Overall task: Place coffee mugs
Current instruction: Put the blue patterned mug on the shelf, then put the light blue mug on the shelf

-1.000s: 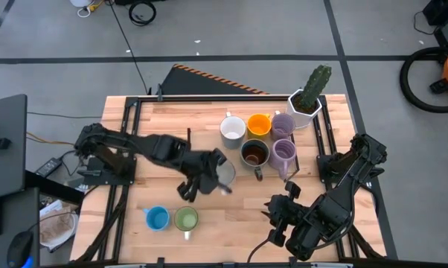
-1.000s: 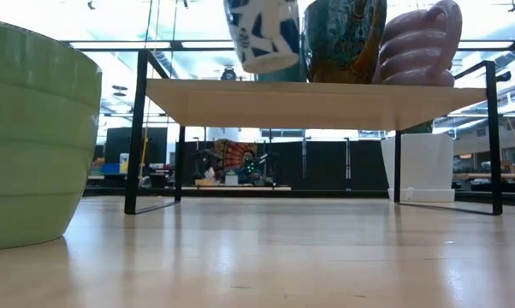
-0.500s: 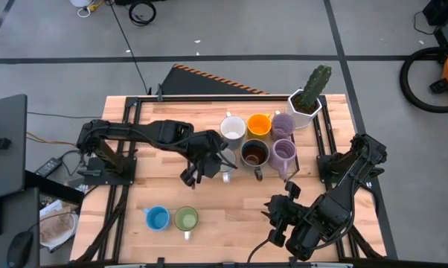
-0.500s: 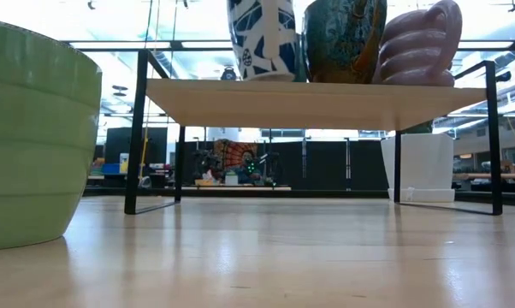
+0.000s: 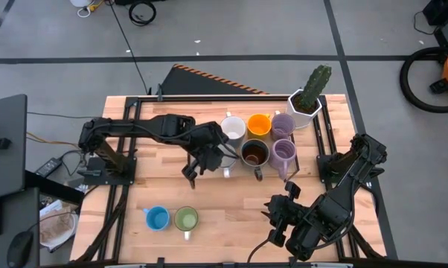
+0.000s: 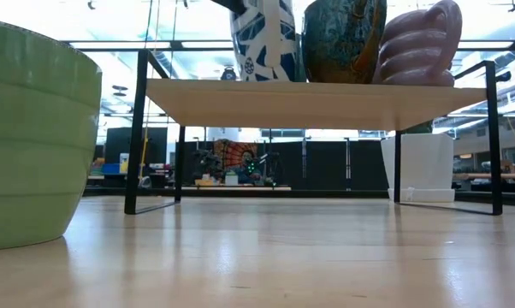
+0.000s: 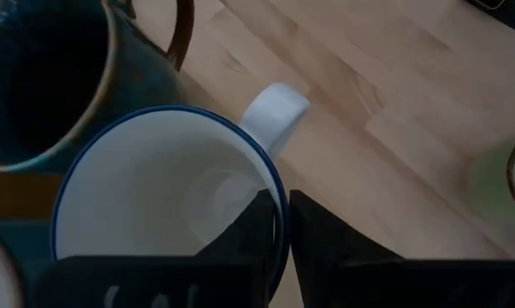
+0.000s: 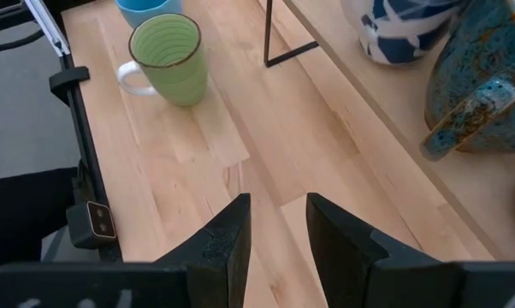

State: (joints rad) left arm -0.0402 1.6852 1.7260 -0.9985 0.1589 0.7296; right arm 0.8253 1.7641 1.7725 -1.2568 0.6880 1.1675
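- High view: the left gripper is on the raised shelf, clamped on the rim of a white mug with blue pattern, one finger inside, one outside.
- That mug sits on the shelf just beside the dark brown mug.
- White mug, orange mug and two lilac mugs also stand on the shelf.
- Blue mug and green mug stand on the table.
- The right gripper waits high over the table's near right part, fingers apart, holding nothing.

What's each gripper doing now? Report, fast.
Left gripper: shut on the white mug, pinching its rim.
Right gripper: open, holding nothing.
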